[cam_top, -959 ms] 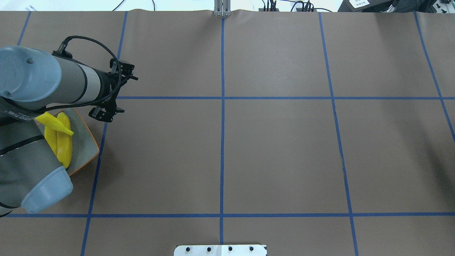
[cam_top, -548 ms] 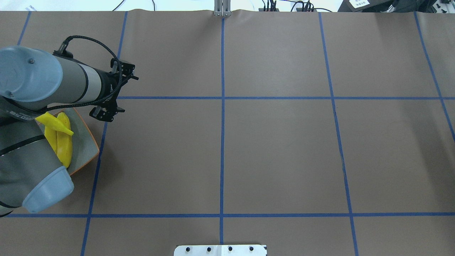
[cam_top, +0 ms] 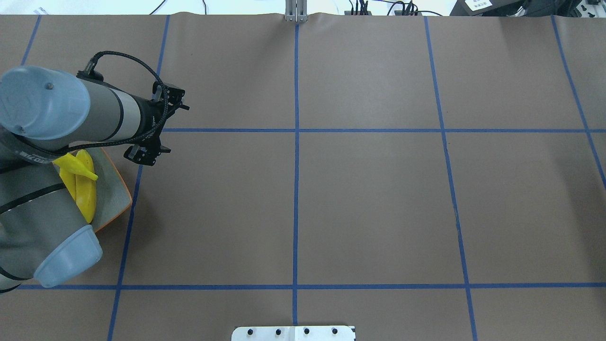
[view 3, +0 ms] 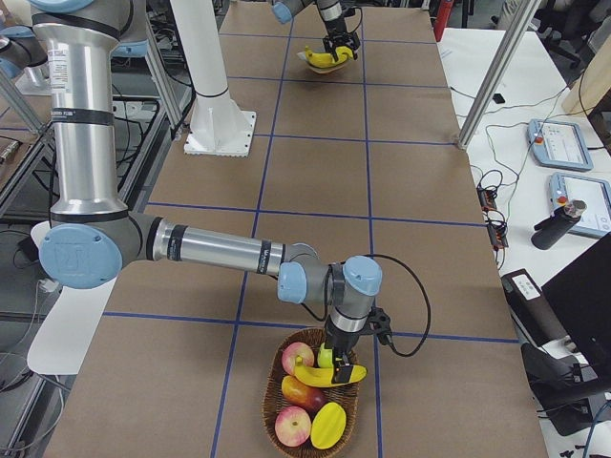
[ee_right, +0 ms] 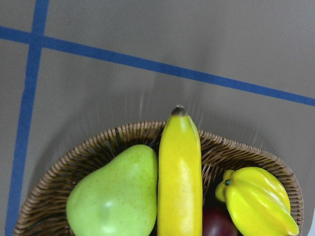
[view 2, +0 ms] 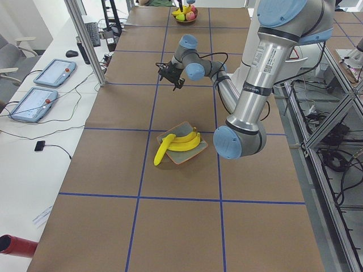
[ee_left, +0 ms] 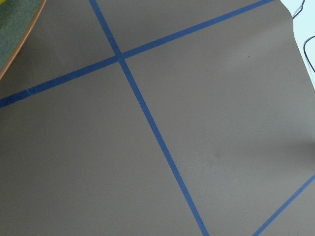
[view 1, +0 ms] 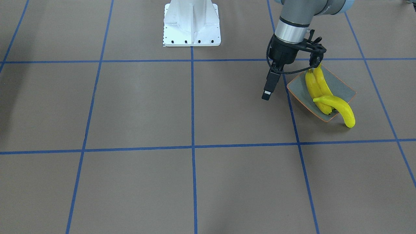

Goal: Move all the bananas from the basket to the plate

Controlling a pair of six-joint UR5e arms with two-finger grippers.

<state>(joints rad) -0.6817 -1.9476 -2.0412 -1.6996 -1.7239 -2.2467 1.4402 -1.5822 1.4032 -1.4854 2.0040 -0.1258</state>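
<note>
Three yellow bananas lie on the grey-green plate (view 1: 297, 85) at the table's left end. Two bananas (view 1: 314, 85) rest side by side. The third banana (view 1: 339, 110) lies across them and hangs over the orange rim. My left gripper (view 1: 266, 94) hovers just beside the plate (cam_top: 116, 192) with no banana in it; it is open. At the far end, my right gripper (view 3: 336, 358) is above the wicker basket (view 3: 275, 377), over a banana (ee_right: 179, 172). Whether it has closed I cannot tell.
The basket (ee_right: 54, 172) also holds a green pear (ee_right: 110, 196), a yellow starfruit (ee_right: 256, 199) and red fruit (view 3: 291, 425). The white robot base (view 1: 191, 22) stands at mid-table. A side desk with tablets (view 2: 54, 73) runs along the table.
My left arm has drifted slightly to the right in the overhead view, the gripper with it. The bananas on the plate have not moved.
</note>
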